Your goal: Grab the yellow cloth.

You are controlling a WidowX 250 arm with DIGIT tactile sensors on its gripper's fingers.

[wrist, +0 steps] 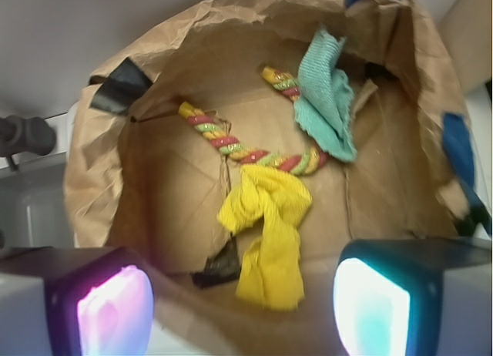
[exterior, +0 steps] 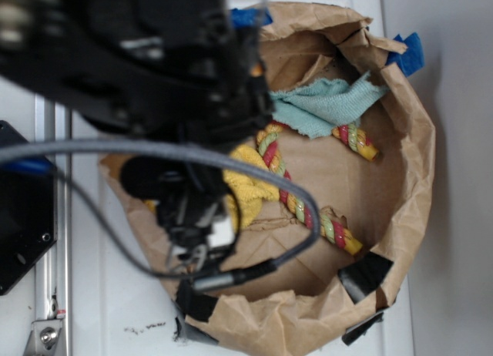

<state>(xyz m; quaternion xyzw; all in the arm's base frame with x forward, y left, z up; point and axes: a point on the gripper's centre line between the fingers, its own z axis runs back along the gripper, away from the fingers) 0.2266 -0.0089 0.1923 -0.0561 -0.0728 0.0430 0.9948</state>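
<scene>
White surface is carrying a crumpled brown paper bag (wrist: 154, 86); inside, your yellow cloth (wrist: 269, 233) is lying bunched against the twisted rope (wrist: 231, 144). Jaws are standing apart, gripping nothing.

Even, bright overhead illumination is seen in the exterior view, with the white surface (exterior: 454, 140) near 3 o'clock rendered pale and almost without shadow. The dark arm (exterior: 139, 71) from 9 to 12 o'clock is strongly out of focus and underexposed. Soft shadow is cast inside the paper bag (exterior: 416, 163) near 6 o'clock. In the wrist view, slight motion blur is present throughout. The fingertips (wrist: 370, 306) at 5 and 7 o'clock are defocused and glow cyan and magenta. The yellow cloth (wrist: 269, 233) is saturated, its texture softened. The upper corners are dim.
</scene>
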